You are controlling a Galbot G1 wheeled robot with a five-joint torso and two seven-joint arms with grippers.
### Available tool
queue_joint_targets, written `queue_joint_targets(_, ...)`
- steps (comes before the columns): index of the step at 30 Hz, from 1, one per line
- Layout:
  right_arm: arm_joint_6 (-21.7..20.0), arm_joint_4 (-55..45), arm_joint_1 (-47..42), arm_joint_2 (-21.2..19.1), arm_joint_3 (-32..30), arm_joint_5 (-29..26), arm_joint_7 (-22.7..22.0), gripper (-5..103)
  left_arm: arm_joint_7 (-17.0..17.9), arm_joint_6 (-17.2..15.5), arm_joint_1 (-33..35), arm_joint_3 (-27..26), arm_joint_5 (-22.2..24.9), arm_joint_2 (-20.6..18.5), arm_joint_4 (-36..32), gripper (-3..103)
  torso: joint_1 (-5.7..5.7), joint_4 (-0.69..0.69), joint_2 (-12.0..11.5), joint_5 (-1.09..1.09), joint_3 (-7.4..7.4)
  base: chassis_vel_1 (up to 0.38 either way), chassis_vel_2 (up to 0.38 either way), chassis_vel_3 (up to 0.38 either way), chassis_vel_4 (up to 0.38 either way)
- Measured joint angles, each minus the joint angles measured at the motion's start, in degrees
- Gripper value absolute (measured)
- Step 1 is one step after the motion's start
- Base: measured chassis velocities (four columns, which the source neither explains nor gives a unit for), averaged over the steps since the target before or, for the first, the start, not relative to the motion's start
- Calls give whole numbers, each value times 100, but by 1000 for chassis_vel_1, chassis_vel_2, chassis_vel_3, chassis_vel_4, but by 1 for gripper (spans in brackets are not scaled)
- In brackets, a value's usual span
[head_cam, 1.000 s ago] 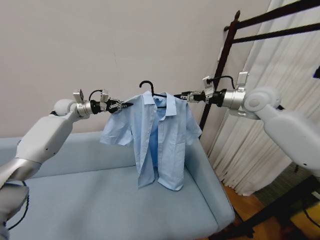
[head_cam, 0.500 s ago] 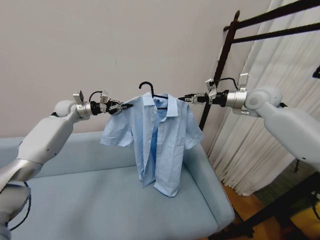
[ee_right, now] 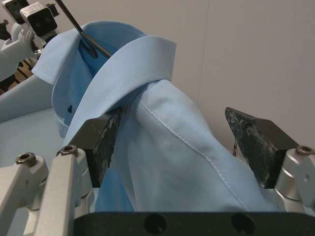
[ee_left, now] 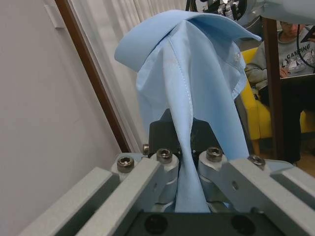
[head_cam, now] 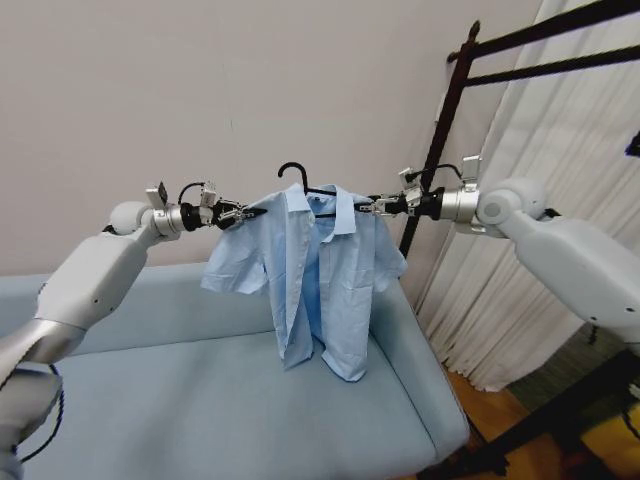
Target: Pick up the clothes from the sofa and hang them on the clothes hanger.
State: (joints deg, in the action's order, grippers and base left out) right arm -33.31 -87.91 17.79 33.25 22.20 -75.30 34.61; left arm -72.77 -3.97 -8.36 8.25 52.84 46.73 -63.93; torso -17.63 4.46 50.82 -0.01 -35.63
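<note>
A light blue short-sleeved shirt (head_cam: 320, 280) hangs on a black hanger (head_cam: 292, 172) in the air above the sofa (head_cam: 180, 400). My left gripper (head_cam: 243, 212) is shut on the shirt's left shoulder; in the left wrist view the fabric (ee_left: 192, 73) runs down between the closed fingers (ee_left: 165, 157). My right gripper (head_cam: 368, 206) is at the right shoulder. In the right wrist view its fingers (ee_right: 101, 142) stand wide apart around the shoulder cloth (ee_right: 162, 152), one pad touching the collar, the other apart from the cloth.
A dark clothes rack (head_cam: 450, 110) with horizontal bars stands to the right of the sofa, in front of a pale curtain (head_cam: 560, 150). A plain wall is behind. Wooden floor shows at the lower right.
My right arm has moved left and slightly down toward the shirt. The right shoulder of the shirt has sagged a little and the hem has swung. The left arm has held still.
</note>
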Motion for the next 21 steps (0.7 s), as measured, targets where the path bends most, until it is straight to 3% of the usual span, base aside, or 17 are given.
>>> queue_joint_targets(21, 32, -75, 719, -34, 754, -92, 220, 71, -129, 152, 18, 11, -40, 91, 103, 3, 0, 0, 0, 0, 0, 0, 0, 0, 0)
